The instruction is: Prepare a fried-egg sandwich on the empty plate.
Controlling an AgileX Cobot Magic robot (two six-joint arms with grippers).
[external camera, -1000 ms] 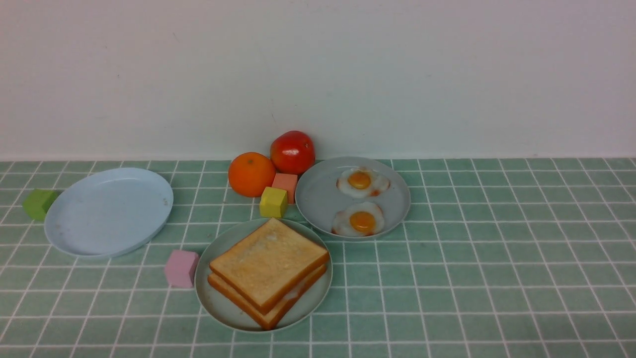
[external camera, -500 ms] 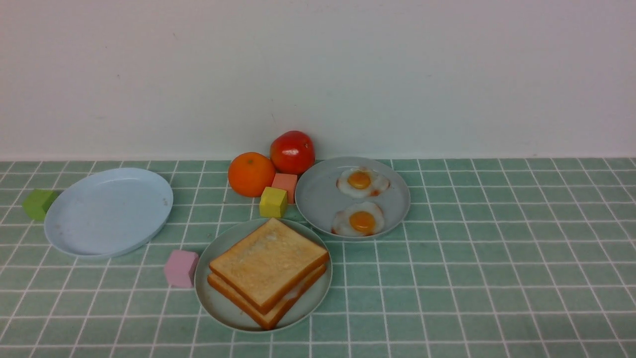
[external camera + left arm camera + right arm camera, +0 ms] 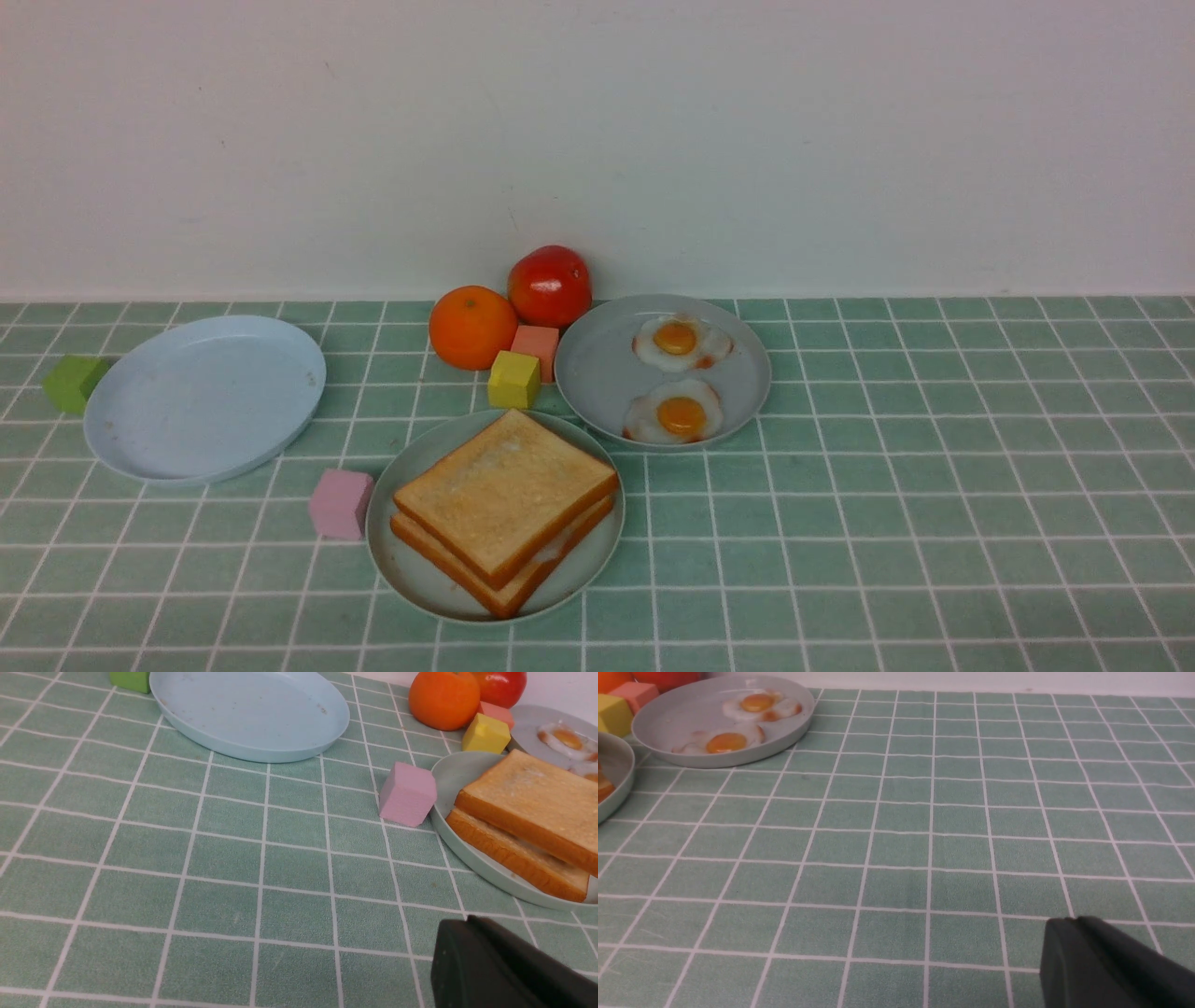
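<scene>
The two toast slices (image 3: 505,509) lie stacked flat on the mint-green plate (image 3: 403,566) at lower centre of the front view, turned diamond-wise with one corner pointing toward the camera, so neither diagonal reads as longer. The left gripper (image 3: 472,952) and right gripper (image 3: 1078,952) each show only as one dark closed tip low in their wrist views, empty and well apart from the toast. Upper right of the toast, the grey plate (image 3: 597,373) holds two fried eggs (image 3: 675,415); the pale blue plate (image 3: 205,397) at left is bare.

Three plates (image 3: 205,399), two toast slices (image 3: 505,485), two eggs (image 3: 681,415) — four cubes (image 3: 341,504)
</scene>
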